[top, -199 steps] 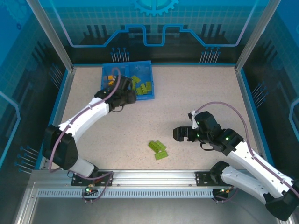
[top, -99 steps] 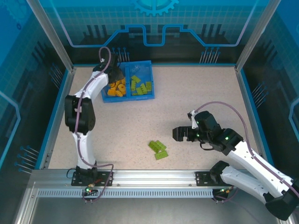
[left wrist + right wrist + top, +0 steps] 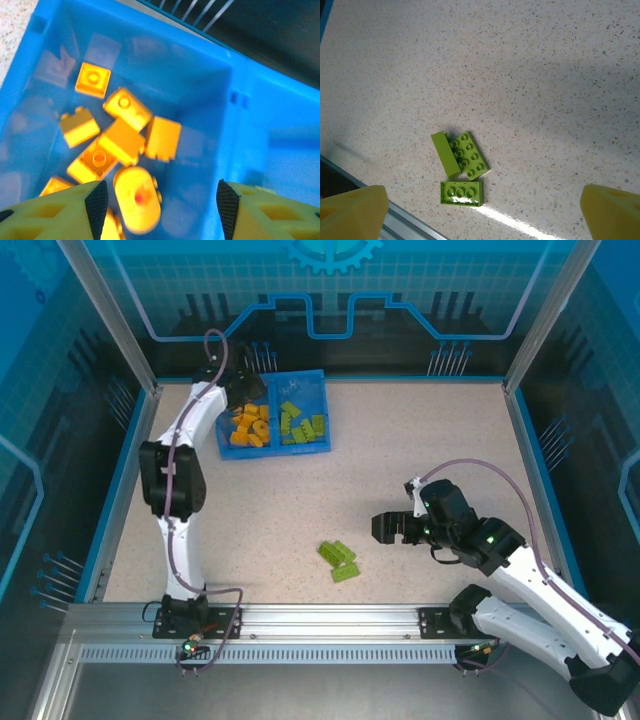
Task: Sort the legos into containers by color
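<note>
Speckled beige table (image 3: 420,460) edged by an aluminium rail (image 3: 330,620).

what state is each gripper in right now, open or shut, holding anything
left gripper: open, empty, over the orange legos in the tray.
right gripper: open, empty, over bare table to the right of three green legos.

A robotics lab cell: a speckled counter (image 3: 420,460) fenced by aluminium posts (image 3: 108,315) and tinted blue panels (image 3: 330,300) printed with a gear motif, the left arm (image 3: 195,425) and right arm (image 3: 540,585) bolted to a slotted metal rail (image 3: 330,618).
</note>
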You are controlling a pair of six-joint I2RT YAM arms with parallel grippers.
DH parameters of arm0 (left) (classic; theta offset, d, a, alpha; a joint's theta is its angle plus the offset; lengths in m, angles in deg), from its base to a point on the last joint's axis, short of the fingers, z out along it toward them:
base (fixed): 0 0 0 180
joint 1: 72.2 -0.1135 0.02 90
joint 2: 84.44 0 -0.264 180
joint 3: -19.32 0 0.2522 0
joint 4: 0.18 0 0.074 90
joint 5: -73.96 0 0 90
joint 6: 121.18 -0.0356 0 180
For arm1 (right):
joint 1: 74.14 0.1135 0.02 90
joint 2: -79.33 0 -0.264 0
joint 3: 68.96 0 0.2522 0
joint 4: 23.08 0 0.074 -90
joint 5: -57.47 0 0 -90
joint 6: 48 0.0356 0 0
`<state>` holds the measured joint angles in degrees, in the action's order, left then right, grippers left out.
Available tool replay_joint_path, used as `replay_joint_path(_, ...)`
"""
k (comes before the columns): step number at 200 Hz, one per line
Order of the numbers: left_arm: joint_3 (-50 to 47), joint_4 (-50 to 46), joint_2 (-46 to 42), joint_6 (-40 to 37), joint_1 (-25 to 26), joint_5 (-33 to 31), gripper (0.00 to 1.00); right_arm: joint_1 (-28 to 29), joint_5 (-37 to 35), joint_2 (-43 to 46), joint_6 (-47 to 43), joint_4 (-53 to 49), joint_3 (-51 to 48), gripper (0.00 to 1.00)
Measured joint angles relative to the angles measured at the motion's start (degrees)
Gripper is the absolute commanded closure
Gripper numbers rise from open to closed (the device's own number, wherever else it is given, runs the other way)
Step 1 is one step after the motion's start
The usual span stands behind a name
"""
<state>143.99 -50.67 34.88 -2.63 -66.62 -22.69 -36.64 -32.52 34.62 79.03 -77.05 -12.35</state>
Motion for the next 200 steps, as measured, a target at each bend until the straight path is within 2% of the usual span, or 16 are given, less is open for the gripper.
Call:
replay_joint_path(25, -13.5, 3.3, -16.9, -1.0, 4.0, 0.9, 0.40, 0.5, 0.1, -4.0, -2.6, 0.5, 0.2, 0.01)
replay_joint_path(63, -33.9, 11.2, -45.9, -8.3, 18.7, 2.5, 0.42, 6.2, -0.5, -14.8, -7.9, 2.4, 3.8, 0.02)
replay_joint_path(82, -42.7, 12.7, -56.9, -14.3, 24.2, 2.9, 0.39, 10.6, -1.5, -21.5, -10.6, 4.2, 6.3, 0.08)
replay_joint_path(96, -48.3, 12.2, -63.5, -19.3, 27.4, 4.0, 0.33, 13.1, -1.7, -26.6, -12.5, 5.2, 8.5, 0.16)
replay_joint_path(116, -53.5, 9.3, -70.3, -26.8, 30.1, 6.6, 0.18, 16.3, -2.4, -33.5, -15.0, 6.3, 11.6, 0.27)
replay_joint_path(153, -58.6, -0.3, -77.0, -41.4, 34.8, 13.3, 0.02, 20.9, -4.9, -43.2, -18.6, 6.6, 15.7, 0.36)
replay_joint_path(172, -62.1, -3.8, -79.3, -47.3, 35.0, 15.3, 0.01, 22.2, -6.6, -46.6, -20.2, 6.2, 17.1, 0.39)
replay_joint_path(200, -67.3, -6.5, -81.1, -53.9, 35.0, 16.7, 0.01, 22.9, -8.7, -50.8, -21.5, 5.1, 18.8, 0.38)
